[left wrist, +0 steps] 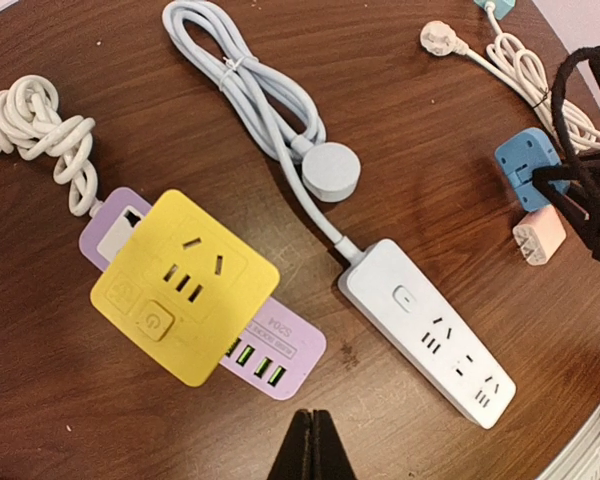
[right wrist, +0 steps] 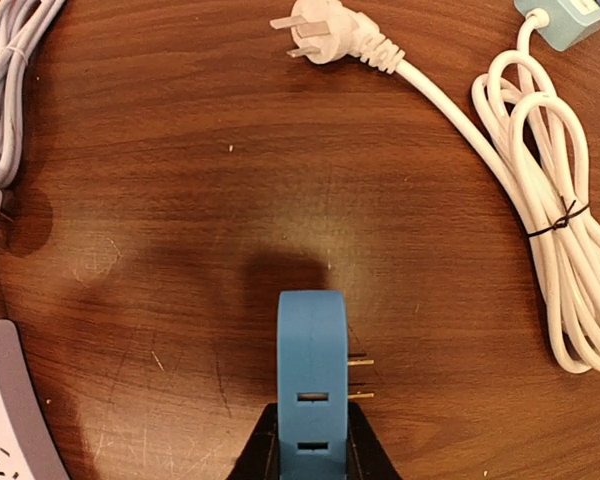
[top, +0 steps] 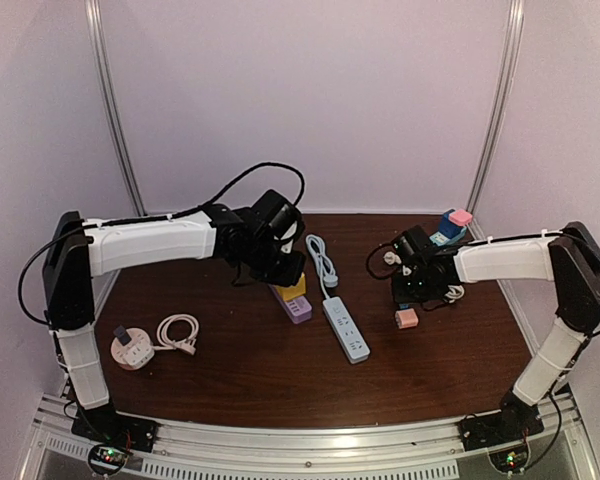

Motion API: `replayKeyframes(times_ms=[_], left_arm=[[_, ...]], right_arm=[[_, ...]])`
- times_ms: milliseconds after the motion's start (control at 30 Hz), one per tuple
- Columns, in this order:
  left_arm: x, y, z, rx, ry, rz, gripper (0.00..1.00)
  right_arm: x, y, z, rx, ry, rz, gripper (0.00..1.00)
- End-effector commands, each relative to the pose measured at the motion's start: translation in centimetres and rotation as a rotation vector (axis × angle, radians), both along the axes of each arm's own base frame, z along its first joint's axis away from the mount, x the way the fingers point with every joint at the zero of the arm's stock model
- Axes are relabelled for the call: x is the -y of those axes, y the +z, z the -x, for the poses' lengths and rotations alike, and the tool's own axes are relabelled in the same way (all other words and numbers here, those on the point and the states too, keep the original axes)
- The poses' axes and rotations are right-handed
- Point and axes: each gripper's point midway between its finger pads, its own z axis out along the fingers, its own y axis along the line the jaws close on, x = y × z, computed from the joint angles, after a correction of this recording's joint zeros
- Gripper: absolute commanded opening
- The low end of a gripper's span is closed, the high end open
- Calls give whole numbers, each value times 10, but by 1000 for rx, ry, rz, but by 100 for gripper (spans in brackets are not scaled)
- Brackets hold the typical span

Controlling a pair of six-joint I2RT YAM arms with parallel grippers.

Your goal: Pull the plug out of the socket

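One yellow cube socket (left wrist: pixel 185 285), one purple strip (left wrist: pixel 292 352), one white strip (left wrist: pixel 430 335), one round socket (top: pixel 130 351), one blue pronged adapter (right wrist: pixel 312 360)

Dim, slightly grainy top view — light comes from above. Wrist views are sharp, with pale glare on the desk (right wrist: pixel 400 190).

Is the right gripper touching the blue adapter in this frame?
Touching. The right wrist view shows the right gripper clamped against both sides of the blue adapter, with no gap.
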Motion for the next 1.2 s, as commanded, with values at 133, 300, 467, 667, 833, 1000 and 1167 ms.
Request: replayKeyframes(times_ms=[133,300,467,667,833,1000,1167], left_arm=[[-7,19,-7,41,15,28,0],[-9,22,-11,50,9,23,0],[-16,24,-15,70,-4,-23,3],[-22,24,-26,126,-47,-131,21],[-23,20,-38,161,-126,-235,45],[-16,15,-47,161,-235,-242,69],[-8,12,-56,202,-333,-271,84]], right_arm=[[-14,0,-6,10,21,44,30],[-32,3,-7,5,61,-31,45],[-46,8,-5,6,93,-104,52],[-58,17,-4,10,120,-176,58],[-69,32,-2,28,159,-243,69],[-72,47,1,53,181,-280,83],[-73,56,7,72,200,-314,95]])
